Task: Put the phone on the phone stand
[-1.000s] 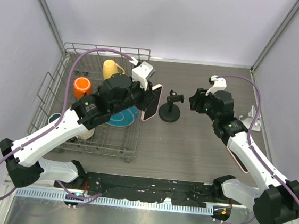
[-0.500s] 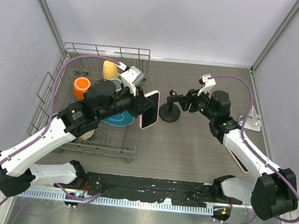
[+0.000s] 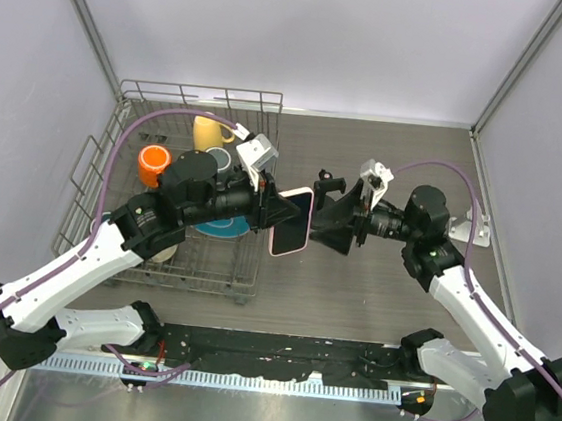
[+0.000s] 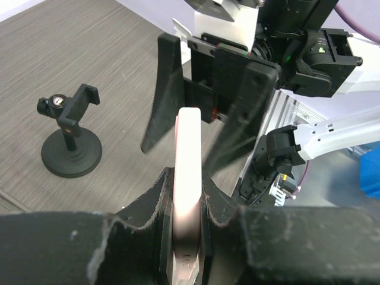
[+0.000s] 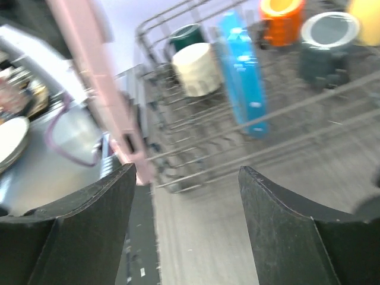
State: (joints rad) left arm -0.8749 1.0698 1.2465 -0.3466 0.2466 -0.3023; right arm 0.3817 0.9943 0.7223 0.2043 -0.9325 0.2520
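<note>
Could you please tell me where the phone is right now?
In the top view the phone is mid-table, gripped in the left claw, just right of the dish rack, with the open right claw facing it.

Pale lilac walls (image 3: 310,33), grey woodgrain table (image 3: 353,289)

Phone (image 3: 292,222) between dish rack (image 3: 203,281) and phone stand (image 4: 70,142)

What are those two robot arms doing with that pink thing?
The left end effector is clamped on a slim pink-cased phone, holding it on edge above the grey wood-grain table. The right end effector faces it up close with jaws wide open, not gripping. The small black phone stand sits nearby with nothing on it.
</note>
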